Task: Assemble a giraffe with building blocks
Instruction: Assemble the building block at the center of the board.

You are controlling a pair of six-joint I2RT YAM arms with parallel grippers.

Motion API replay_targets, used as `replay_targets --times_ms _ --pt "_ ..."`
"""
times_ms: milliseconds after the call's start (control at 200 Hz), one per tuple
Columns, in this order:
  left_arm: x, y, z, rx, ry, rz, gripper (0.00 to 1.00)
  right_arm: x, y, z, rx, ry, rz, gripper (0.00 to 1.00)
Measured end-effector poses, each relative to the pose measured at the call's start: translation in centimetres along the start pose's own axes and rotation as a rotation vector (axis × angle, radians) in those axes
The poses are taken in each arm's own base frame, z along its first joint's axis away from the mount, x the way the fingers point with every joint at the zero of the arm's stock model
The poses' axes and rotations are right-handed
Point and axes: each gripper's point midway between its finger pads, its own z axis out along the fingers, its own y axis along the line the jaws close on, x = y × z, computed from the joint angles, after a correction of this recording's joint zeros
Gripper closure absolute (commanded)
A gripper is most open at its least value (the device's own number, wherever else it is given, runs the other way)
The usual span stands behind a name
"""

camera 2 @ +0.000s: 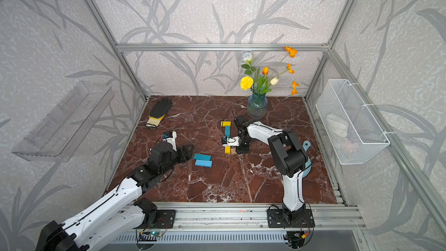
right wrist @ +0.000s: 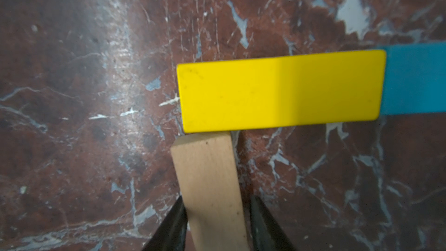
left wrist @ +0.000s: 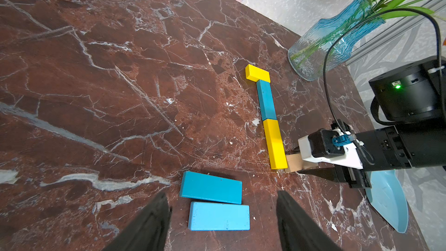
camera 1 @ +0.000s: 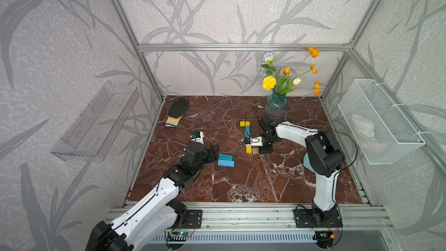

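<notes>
Top views, table: a red-brown marble table (camera 1: 241, 184) inside a metal frame, seen from above in both top views.
Top views, giraffe: the giraffe (camera 2: 227, 130) lies flat, right of centre and partly built. A yellow head block (camera 1: 244, 123) is farthest. A teal neck block (camera 1: 247, 131) comes next, its near end covered by the right wrist's white camera mount. A yellow neck block (camera 1: 248, 149) is nearest.
Top views, tan block: the tan block (camera 1: 255, 151) touches the yellow neck block's right side, and only its end shows.
Top views, right gripper: the right gripper (camera 1: 260, 152) sits low at the tan block. Its fingers are too dark and covered to make out.
Top views, loose blocks: two blue blocks (camera 1: 226, 163) lie side by side, touching, left of the giraffe and just right of the left gripper (camera 1: 213, 154), whose dark fingers point toward them.
Top views, surroundings: a black glove (camera 1: 177, 112) lies far left and a blue glass vase (camera 1: 275, 105) of flowers stands at the back, right of centre. A light-blue scoop (camera 2: 306, 144) is mostly hidden behind the right arm.
Left wrist, fingers: the left fingers (left wrist: 149, 223) are spread wide and pinch nothing, and the frame edge cuts off their bases. The two blue blocks show in the gap, with bare table on each side.
Left wrist, giraffe: the neck blocks lie in one line, with the head across their far end. The tan block (left wrist: 293, 162) is half covered by the right gripper, and only one right finger (left wrist: 316, 173) shows.
Right wrist, blocks: a soft, blurred close-up. The tan block's end meets the long side of the yellow neck block, and the teal neck block (right wrist: 415, 80) is cut off at the edge.
Right wrist, fingers: the right fingers (right wrist: 171, 225) flank the tan block closely. One lies against its side and a thin dark sliver shows by the other. Whether they pinch it cannot be told.
</notes>
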Motion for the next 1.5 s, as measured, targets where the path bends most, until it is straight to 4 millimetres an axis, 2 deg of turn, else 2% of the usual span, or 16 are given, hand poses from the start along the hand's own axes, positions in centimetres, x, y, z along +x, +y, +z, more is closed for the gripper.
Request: replay_targets --times_ms 215,885,1500 --pt "0.0 0.0 0.0 0.000 0.000 0.000 0.28 -0.2 0.1 0.0 0.005 0.005 -0.006 0.62" --pt "-0.1 0.0 -0.1 0.002 -0.003 0.000 0.29 -0.6 0.0 0.1 0.014 0.013 0.000 0.60" --pt "-0.1 0.0 -0.1 0.001 -0.002 0.004 0.28 -1.1 0.0 0.2 0.019 0.012 -0.013 0.62"
